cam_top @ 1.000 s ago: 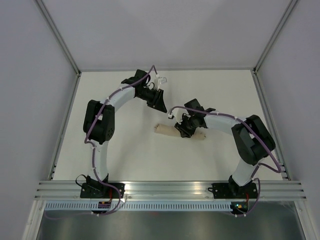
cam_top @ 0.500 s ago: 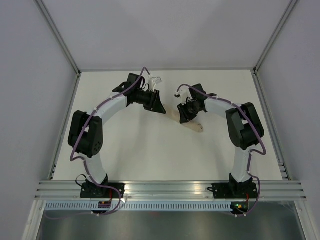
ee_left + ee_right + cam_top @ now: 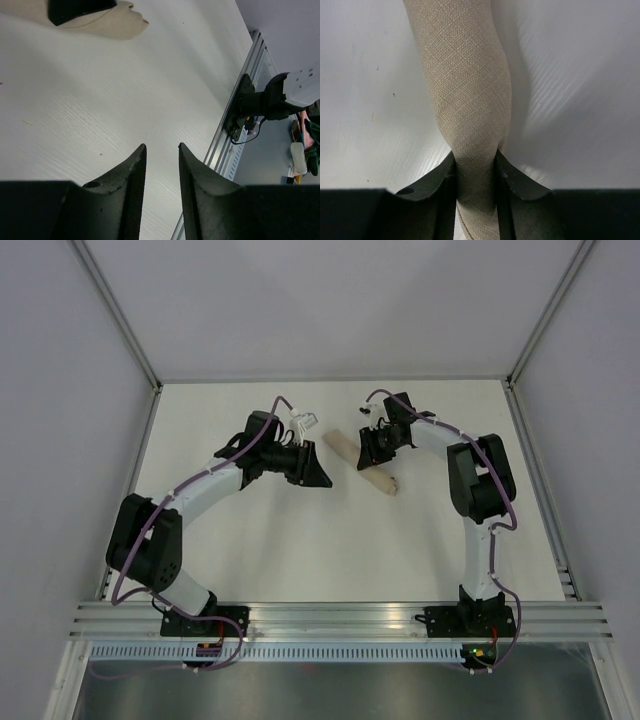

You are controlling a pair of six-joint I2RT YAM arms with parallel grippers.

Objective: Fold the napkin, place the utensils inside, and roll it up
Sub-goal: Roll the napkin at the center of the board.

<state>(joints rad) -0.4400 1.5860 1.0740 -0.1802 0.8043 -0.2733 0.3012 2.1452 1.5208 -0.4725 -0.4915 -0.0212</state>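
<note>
Our right gripper (image 3: pixel 475 167) had its jaws clamped on the napkin (image 3: pixel 465 85), which was pinched narrow between them at the lower middle of the wrist view. Our left gripper (image 3: pixel 161 149) held its jaws a little apart with nothing between them, over the bare table (image 3: pixel 100 100).

In the top view the napkin (image 3: pixel 385 481) was a slim tan roll in the upper centre, slanting down to the right. The right gripper (image 3: pixel 372 452) sat over its middle, and the left gripper (image 3: pixel 318 475) was near its left end, apart from it.

We saw no fork anywhere and judged it wrapped inside. Folding and rolling looked done to us. Only setting the roll down and letting go seemed left, though we could not tell whether it already rested on the table.
</note>
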